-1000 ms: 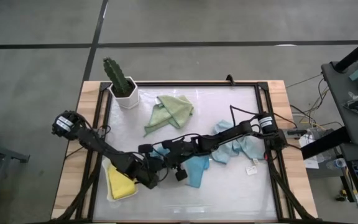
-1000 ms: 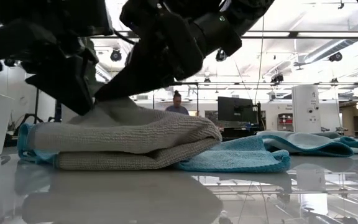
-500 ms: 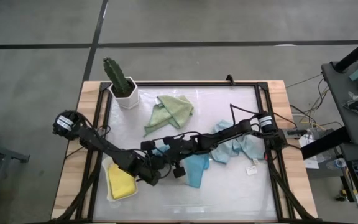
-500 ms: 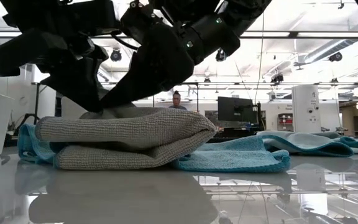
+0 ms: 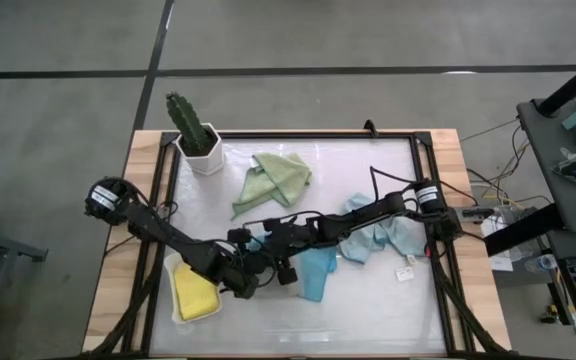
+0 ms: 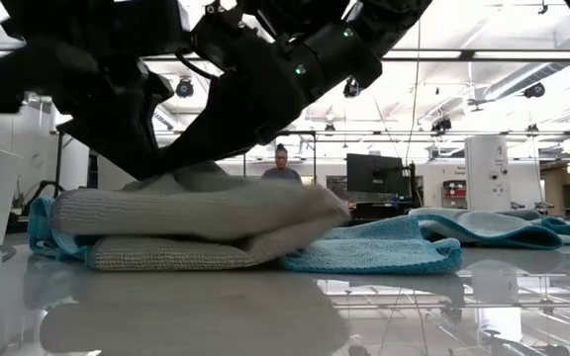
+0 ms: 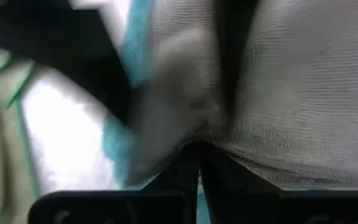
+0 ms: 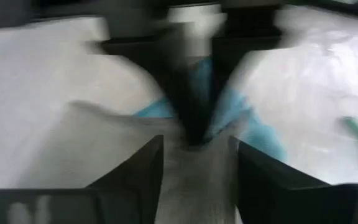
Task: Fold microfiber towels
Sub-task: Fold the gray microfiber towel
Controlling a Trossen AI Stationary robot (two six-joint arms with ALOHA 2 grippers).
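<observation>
Yellow towel (image 5: 194,293) in white tray (image 5: 174,268).

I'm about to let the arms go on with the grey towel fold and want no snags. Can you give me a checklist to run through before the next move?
1. Grey towel folded over itself: ok, two layers show in the low view.
2. Left gripper shut on the grey towel: ok, its fingers meet in the cloth.
3. Right gripper released: ok, fingers apart over the grey cloth.
4. Teal towel free of the fold: not ok, it lies under the grey towel and sticks out on both sides.
5. Fold edges lined up: cannot tell, the arms hide them from above.
6. Yellow towel out of the way: ok, it lies apart near the table's left edge.
</observation>
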